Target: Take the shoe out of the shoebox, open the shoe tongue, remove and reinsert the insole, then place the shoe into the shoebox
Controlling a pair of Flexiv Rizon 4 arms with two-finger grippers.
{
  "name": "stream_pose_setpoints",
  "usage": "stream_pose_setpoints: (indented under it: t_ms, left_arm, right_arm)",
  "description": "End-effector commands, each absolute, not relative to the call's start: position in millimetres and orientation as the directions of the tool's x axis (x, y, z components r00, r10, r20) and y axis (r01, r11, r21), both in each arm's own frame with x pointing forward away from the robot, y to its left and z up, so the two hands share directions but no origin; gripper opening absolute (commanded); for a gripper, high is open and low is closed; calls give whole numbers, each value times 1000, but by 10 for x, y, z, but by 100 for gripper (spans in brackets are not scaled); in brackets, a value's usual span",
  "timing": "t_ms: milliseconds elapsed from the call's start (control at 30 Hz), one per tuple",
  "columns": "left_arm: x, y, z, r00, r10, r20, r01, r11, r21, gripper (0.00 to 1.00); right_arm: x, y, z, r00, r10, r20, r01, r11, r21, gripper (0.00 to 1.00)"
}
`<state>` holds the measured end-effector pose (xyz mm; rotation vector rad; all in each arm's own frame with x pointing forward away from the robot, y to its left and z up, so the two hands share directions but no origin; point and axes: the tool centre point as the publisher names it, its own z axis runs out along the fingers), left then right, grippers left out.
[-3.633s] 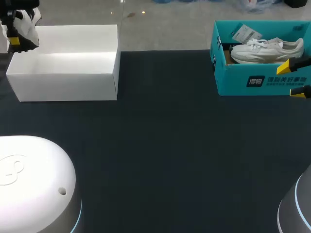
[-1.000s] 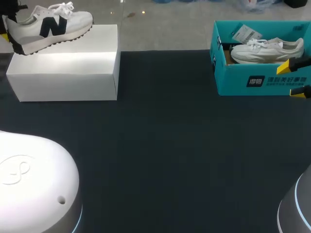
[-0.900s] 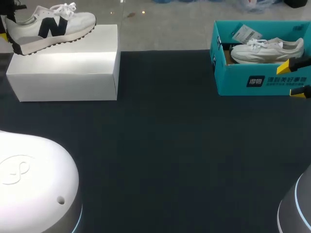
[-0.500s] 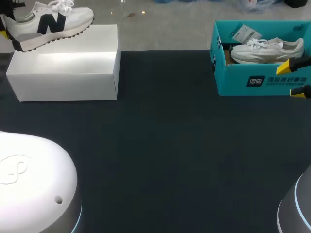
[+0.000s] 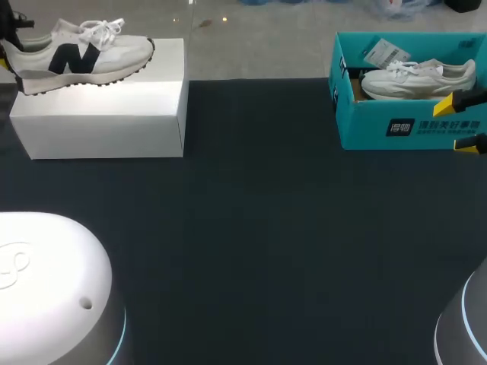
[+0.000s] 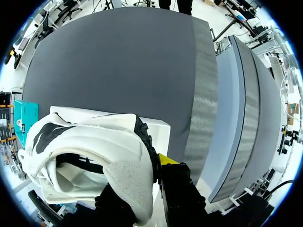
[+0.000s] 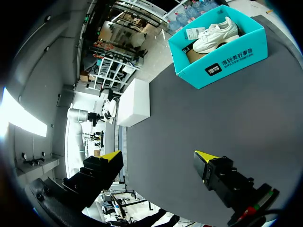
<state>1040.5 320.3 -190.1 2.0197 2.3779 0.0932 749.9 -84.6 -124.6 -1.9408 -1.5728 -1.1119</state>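
Left gripper [image 6: 144,185]: clamped on the heel of the shoe [image 5: 84,52]. One yellow tip shows outside the heel, and the other finger is mostly hidden by it.
Shoe: far left, toe pointing right, over the far side of the white shoebox [image 5: 99,114]. We can't tell whether the sole touches the rim.
Change: a moment ago the toe was tipped up. Now the shoe sits lower and close to level. A few seconds back only a scrap of it showed at the left edge.
Right gripper [image 7: 158,158]: spread wide and empty, parked far right just beside the teal box [image 5: 411,125] that holds the white sneaker [image 5: 418,76]. We see no shift there.
Meaning: we judge take-out as done. Tongue and insole work is likely over, and the shoe likely needs lowering into the white shoebox.
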Motion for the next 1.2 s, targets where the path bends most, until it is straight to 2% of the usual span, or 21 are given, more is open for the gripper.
stream_pose_setpoints:
  t_ms: [33,133,167,200,333,400,467,933,967,1200]
  left_arm:
    - [10352,3194,-1892,-163,986,23,982,160,102,0]
    - [10375,3206,-1916,-149,988,30,983,144,114,0]
    - [10396,3209,-1932,-102,995,17,983,98,158,0]
    - [10412,3211,-1944,-102,995,-2,987,101,129,0]
    - [10509,3239,-2008,18,1000,22,989,-21,149,0]
    - [10533,3263,-2015,105,993,-48,990,-101,96,0]
    - [10562,3267,-2002,92,993,-72,996,-91,16,0]
    - [10562,3267,-2002,92,993,-72,996,-91,16,0]
    - [10607,3282,-2045,125,991,-40,990,-122,70,0]
    - [10918,3369,-2278,60,996,-61,996,-55,75,0]
  right_arm:
    - [7497,-840,-1248,50,623,780,944,-285,167,100]
    - [7497,-840,-1248,50,623,780,944,-285,167,100]
    - [7497,-840,-1248,50,623,780,944,-285,167,100]
    - [7497,-840,-1248,50,623,780,944,-285,167,100]
    - [7497,-840,-1248,50,623,780,944,-285,167,100]
    - [7497,-840,-1248,50,623,780,944,-285,167,100]
    - [7497,-840,-1248,50,623,780,944,-285,167,100]
    - [7497,-840,-1248,50,623,780,944,-285,167,100]
    - [7497,-840,-1248,50,623,780,944,-285,167,100]
    - [7497,-840,-1248,50,623,780,944,-285,167,100]
